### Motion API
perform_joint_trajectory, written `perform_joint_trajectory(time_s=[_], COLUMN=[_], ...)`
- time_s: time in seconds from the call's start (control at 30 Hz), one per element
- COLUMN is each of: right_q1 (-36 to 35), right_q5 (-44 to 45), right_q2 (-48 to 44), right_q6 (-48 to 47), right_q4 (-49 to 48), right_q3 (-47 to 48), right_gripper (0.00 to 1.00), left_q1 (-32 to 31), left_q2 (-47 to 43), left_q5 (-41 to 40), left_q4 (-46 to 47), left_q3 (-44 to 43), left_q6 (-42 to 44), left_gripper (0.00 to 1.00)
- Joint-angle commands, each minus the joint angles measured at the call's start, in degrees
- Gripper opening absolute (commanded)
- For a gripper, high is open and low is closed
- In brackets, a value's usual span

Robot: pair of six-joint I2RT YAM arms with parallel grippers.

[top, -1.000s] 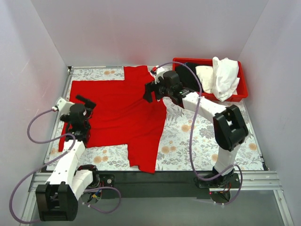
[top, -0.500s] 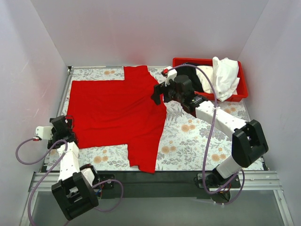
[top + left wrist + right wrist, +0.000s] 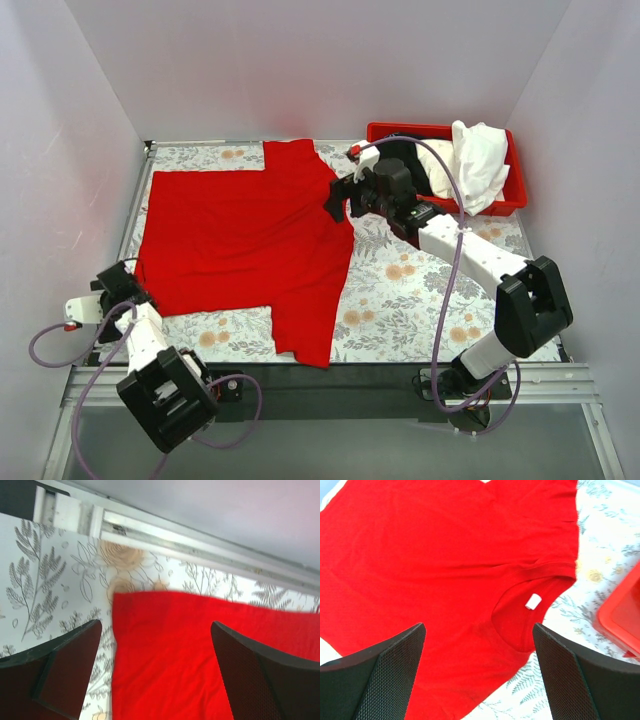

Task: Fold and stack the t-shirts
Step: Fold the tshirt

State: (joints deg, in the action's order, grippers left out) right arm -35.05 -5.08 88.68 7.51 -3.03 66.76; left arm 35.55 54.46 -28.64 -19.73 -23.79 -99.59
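A bright red t-shirt (image 3: pixel 245 235) lies spread flat on the floral table, its neck toward the right. My left gripper (image 3: pixel 118 283) is open at the shirt's near-left corner. In the left wrist view that red corner (image 3: pixel 165 650) lies between the spread fingers (image 3: pixel 55 670) of the left gripper (image 3: pixel 156 626). My right gripper (image 3: pixel 340 200) hangs open over the collar. The right wrist view shows the neck opening with its white label (image 3: pixel 533 601) between the jaws of the right gripper (image 3: pixel 479 627). Nothing is held.
A rigid red bin (image 3: pixel 440 128) stands at the back right, and its corner (image 3: pixel 620 615) shows in the right wrist view. It holds a white t-shirt (image 3: pixel 478 165) draped over the rim, with cream and black cloth beside it. White walls enclose the table (image 3: pixel 440 290). A metal rail (image 3: pixel 200 540) runs along the left edge.
My left arm has pulled back from over the shirt's left side to its near-left corner, its jaws narrowing slightly. My right arm shifted a little right at the collar. The shirt has not moved.
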Motion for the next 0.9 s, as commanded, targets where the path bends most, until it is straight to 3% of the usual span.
perform_joint_trajectory(time_s=[0.0,0.27,0.87], right_q1=[1.4,2.7,2.7], right_q5=[-0.5,-1.3,-1.1], right_q2=[-3.9,-4.0,-7.2], right_q6=[-0.2,-0.1,0.5], right_q4=[-1.3,-1.4,-1.4], right_q3=[-0.5,-0.6,-2.5], right_gripper=[0.8,0.8,0.81], left_q1=[6.4,9.6,7.2], left_q2=[1.9,3.4,6.2], left_q5=[4.6,5.2,6.2], left_q4=[4.3,6.1,5.8], left_q3=[0.1,-0.4,-0.5], left_q6=[0.2,1.3,5.3], left_gripper=[0.83,0.7,0.66])
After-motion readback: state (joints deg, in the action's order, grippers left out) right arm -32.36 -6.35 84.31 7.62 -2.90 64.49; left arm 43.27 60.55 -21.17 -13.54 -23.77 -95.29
